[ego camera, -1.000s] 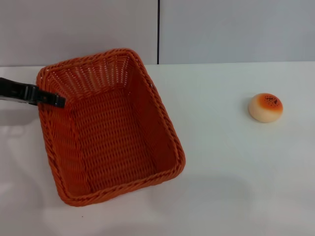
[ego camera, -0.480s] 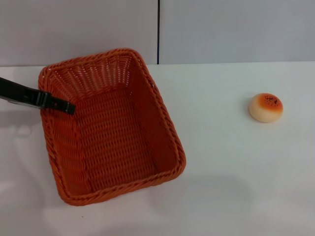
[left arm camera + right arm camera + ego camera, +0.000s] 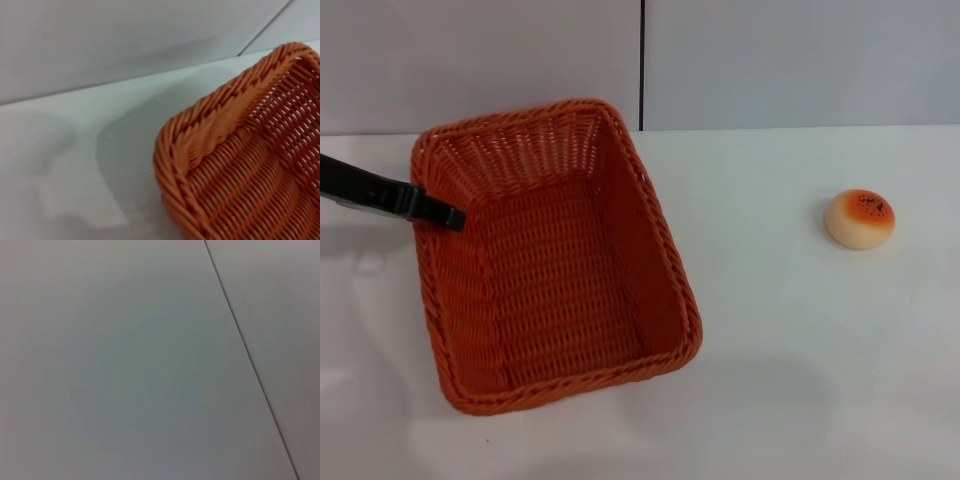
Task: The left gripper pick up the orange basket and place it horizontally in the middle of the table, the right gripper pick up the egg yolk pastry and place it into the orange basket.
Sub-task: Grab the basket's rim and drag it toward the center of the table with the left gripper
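The orange basket [image 3: 560, 270] sits left of centre on the white table [image 3: 790, 330], its long side running away from me and slightly skewed. My left gripper [image 3: 438, 211] reaches in from the left across the basket's left rim near the far corner and is still wide open at that rim, its dark tip inside the basket. The left wrist view shows only a braided corner of the orange basket [image 3: 240, 160] over the tabletop. The egg yolk pastry [image 3: 860, 218] lies alone at the right, well apart from the basket. My right gripper is out of view; its wrist view shows only plain grey wall.
A grey wall with a dark vertical seam [image 3: 642, 60] stands behind the table's far edge. Bare tabletop lies between the basket and the pastry and along the front.
The left gripper pushed further in over the basket's left rim, and the basket has shifted a little to the right and turned slightly. The pastry has not moved.
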`<state>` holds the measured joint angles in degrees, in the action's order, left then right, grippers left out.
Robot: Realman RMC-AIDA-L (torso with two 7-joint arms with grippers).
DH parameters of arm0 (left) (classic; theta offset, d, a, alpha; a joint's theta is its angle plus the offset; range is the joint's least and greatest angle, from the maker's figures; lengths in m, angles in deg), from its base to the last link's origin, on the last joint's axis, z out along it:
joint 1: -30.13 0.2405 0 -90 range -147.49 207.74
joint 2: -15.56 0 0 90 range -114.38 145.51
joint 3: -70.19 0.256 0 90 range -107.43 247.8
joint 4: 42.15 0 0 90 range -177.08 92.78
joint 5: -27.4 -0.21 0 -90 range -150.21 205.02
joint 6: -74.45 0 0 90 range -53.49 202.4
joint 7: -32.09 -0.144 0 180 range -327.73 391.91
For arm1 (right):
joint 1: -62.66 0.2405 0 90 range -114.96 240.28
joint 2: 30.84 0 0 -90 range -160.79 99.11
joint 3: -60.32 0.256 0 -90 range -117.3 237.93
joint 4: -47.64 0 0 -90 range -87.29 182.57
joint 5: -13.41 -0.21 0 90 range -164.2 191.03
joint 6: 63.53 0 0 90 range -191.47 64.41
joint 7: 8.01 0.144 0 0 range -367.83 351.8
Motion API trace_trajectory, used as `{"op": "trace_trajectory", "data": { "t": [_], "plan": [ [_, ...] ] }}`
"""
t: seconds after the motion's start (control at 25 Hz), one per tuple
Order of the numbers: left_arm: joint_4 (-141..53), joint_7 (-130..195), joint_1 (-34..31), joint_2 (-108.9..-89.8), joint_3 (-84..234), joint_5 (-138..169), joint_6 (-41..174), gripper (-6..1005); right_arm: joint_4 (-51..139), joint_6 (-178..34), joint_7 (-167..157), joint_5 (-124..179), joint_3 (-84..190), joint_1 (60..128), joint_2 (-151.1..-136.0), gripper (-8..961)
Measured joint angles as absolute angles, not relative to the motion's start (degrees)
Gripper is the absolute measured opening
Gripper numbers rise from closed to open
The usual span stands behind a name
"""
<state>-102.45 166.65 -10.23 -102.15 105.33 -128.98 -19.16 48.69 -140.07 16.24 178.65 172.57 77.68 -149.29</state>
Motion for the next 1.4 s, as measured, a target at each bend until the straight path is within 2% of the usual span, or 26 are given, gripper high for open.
{"op": "trace_trajectory", "data": {
  "t": [0.2, 0.48, 0.6, 0.88, 1.0, 1.08, 1.12, 1.2, 1.28, 1.4],
  "plan": [
    [-104.0, 166.6, -10.2, -102.1, 105.3, -128.8, -19.2, 570, 48.7, -139.4, 16.2, 178.6, 172.6, 77.7, -149.17, 827],
    [-104.8, 166.4, -10.3, -102.1, 105.4, -128.8, -19.3, 329, 48.8, -139.3, 16.2, 178.6, 173.3, 77.6, -149.14, 827],
    [-104.8, 166.4, -10.3, -102.03, 105.6, -128.8, -19.4, 272, 48.8, -139.3, 16.3, 178.6, 173.3, 77.5, -149.14, 827],
    [-105.7, 165.5, -11.1, -101.8, 106.8, -128.7, -21.5, 249, 48.8, -138.8, 16.3, 178.6, 173.3, 77.9, -149.14, 827],
    [-106.7, 162.2, -12.5, -100.79, 106.8, -124.5, -25.1, 240, 48.9, -138.7, 16.3, 178.6, 173.3, 78.0, -149.14, 827],
    [-106.7, 162.2, -12.5, -100.79, 106.8, -124.5, -25.1, 233, 48.9, -138.2, 16.3, 178.6, 173.3, 78.0, -149.14, 827],
    [-106.7, 160.3, -13.5, -99.72, 106.8, -121.9, -27.0, 230, 49.0, -137.8, 16.3, 178.6, 173.3, 78.0, -149.13, 827],
    [-106.7, 159.4, -14.2, -99.11, 106.9, -120.9, -27.9, 223, 49.1, -137.1, 16.3, 178.6, 173.3, 78.1, -149.05, 827],
    [-106.7, 159.4, -14.2, -99.11, 106.9, -120.9, -27.9, 215, 49.1, -136.6, 16.3, 178.6, 173.3, 78.2, -148.97, 827],
    [-106.4, 154.5, -17.7, -98.0, 107.8, -119.2, -31.0, 203, 49.1, -136.3, 16.3, 178.6, 173.3, 78.4, -148.91, 827]
  ]
}}
